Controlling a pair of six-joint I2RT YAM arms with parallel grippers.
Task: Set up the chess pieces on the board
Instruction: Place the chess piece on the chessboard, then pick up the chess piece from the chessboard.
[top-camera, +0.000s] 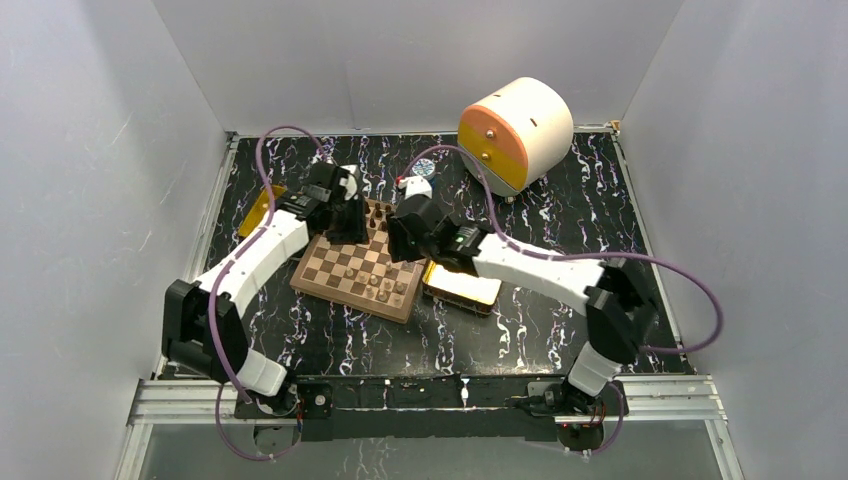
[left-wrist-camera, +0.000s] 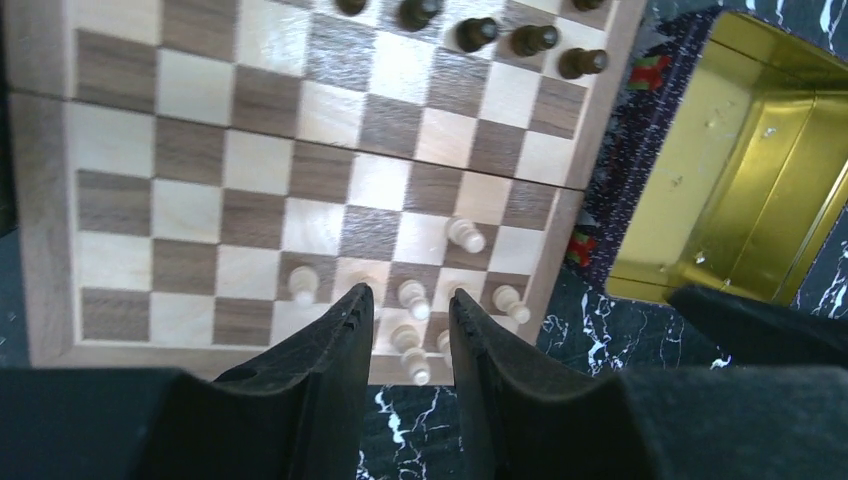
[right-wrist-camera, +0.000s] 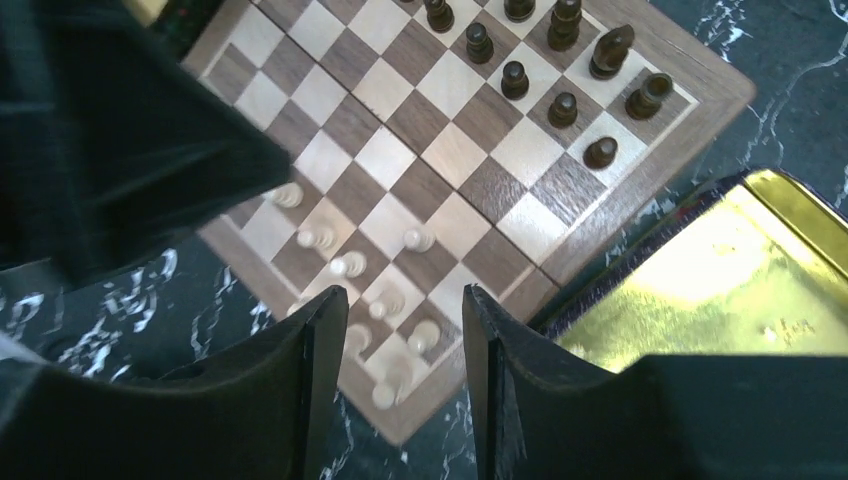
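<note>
Board: we see the board (top-camera: 338, 268) lying at an angle in the middle of the desk (top-camera: 560, 200), between the two arms, with most of its squares bare.
Pale pieces: the pale pieces (right-wrist-camera: 350, 265) are bunched at the board's near corner, some on the outermost squares right by the rim. We cannot tell whether every one is upright.
Dark pieces: the dark pieces (right-wrist-camera: 515, 78) stand in two loose rows at the far part of the board, close to its back edge.
Left jaws: the left jaws stand open above the pale bunch. The two black fingers (left-wrist-camera: 320, 370) are apart, pale pieces show on the board in the gap below, and we see nothing gripped.
Right jaws: the right jaws are open too, over the same corner from the other side. Their fingers (right-wrist-camera: 495, 370) are parted and nothing is held between them.
Gold tray: the gold tray (top-camera: 462, 287) sits on the desk just beside the board's right edge, partly under the right arm.
Second tray: a second gold tray (top-camera: 256, 212) lies left of the board, mostly hidden by the left arm.
Cabinet: a round cabinet (top-camera: 515, 135), cream with an orange and yellow front, stands at the far right of the desk, well apart from the board.
</note>
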